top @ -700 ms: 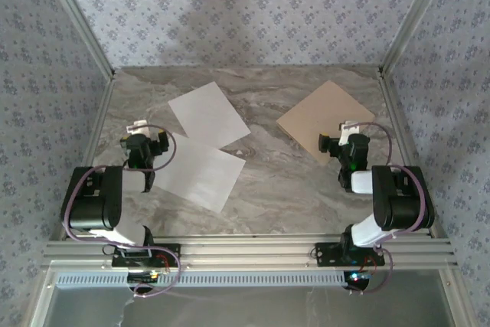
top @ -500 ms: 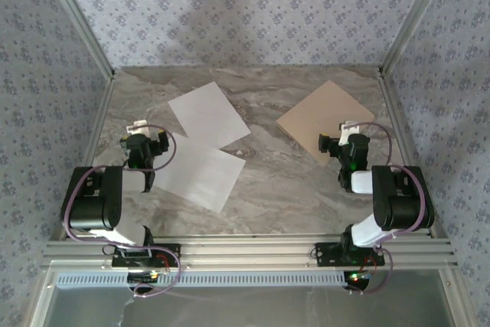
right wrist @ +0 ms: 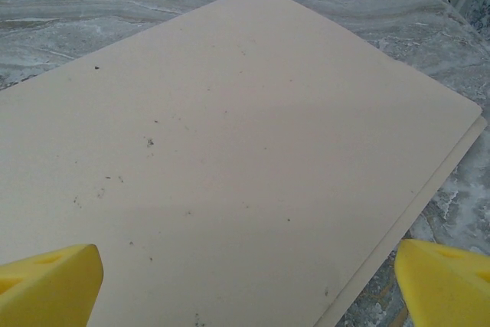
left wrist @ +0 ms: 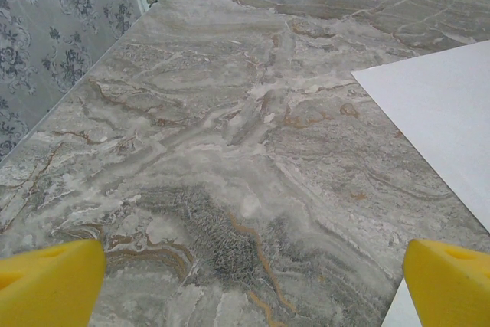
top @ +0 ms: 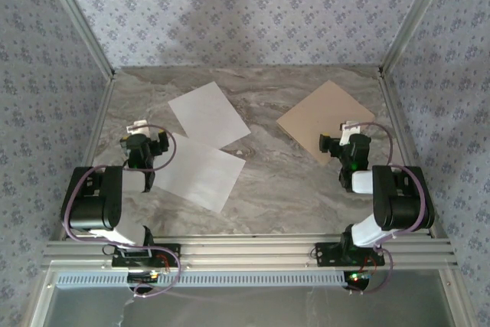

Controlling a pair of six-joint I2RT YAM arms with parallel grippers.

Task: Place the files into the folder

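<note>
Folder (top: 325, 116) sits shut and flat, plain tan card, back right of the table (top: 276, 181). The right gripper (right wrist: 245, 285) is at its near corner, fingers spread. Two white sheets (top: 208, 115) lie left, by the left gripper (left wrist: 249, 281), also spread and empty. Nothing's budged lately, so filing hasn't started.

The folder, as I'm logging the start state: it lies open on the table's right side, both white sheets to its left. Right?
No: the folder lies closed, as the right wrist view shows. It is on the table's right side, both white sheets to its left.
</note>
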